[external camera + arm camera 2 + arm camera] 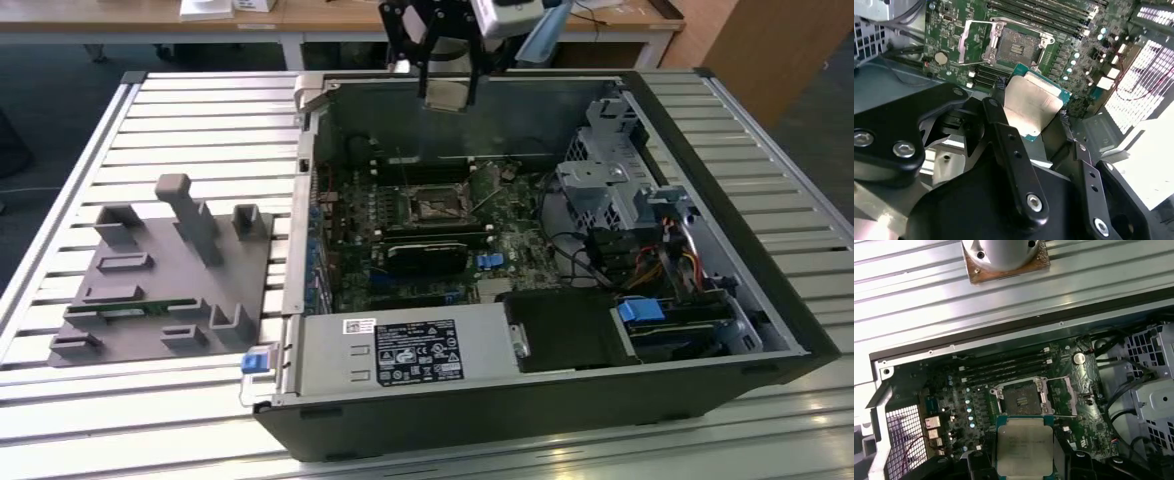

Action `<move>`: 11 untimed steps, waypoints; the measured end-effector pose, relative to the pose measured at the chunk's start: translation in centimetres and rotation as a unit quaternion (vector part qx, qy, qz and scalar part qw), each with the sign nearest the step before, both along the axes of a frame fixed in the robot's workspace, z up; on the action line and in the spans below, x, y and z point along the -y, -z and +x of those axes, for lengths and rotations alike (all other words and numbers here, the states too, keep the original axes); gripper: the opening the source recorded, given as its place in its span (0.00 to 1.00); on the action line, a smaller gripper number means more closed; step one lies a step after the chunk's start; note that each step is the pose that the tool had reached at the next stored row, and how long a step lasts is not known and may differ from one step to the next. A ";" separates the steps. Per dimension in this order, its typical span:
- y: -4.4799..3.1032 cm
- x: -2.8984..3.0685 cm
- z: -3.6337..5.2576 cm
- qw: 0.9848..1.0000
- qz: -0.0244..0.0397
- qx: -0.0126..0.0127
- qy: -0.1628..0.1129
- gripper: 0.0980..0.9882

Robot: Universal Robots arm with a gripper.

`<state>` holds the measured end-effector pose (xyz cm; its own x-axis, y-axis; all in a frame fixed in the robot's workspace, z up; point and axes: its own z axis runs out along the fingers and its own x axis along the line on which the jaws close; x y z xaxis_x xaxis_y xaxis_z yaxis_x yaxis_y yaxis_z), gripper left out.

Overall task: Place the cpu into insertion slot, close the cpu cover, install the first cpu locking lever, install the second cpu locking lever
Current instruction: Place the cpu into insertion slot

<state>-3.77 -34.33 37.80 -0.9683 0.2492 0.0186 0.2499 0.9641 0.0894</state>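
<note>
Gripper [1031, 99] clenching cpu [1035, 107] by two opposite edges. Black metal fingers [1004, 131], slim bars with bolt heads, pinching it.
Cpu: flat square, matte silver-grey lid, thin green board rim showing around it.
Lid facing both wrist cameras; square, so no long axis. In first wrist view, edges running roughly parallel to slot edges.
Cpu hanging above open computer case [534, 410], apart from insertion slot [1013, 47].
Slot: square, dark centre, silvery rim, sitting on green motherboard [944, 30].
Cpu cover [973, 42]: thin silvery frame, lying swung open beside slot.
</note>
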 end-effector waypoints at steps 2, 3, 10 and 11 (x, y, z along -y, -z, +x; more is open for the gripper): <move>0.04 -0.02 0.00 1.000 0.000 0.000 0.014 0.50; 0.05 -0.03 0.00 1.000 0.000 0.000 0.021 0.50; 0.11 -0.12 0.00 0.998 0.000 0.000 0.061 0.50; 0.12 -0.14 0.00 0.998 0.000 0.000 0.066 0.50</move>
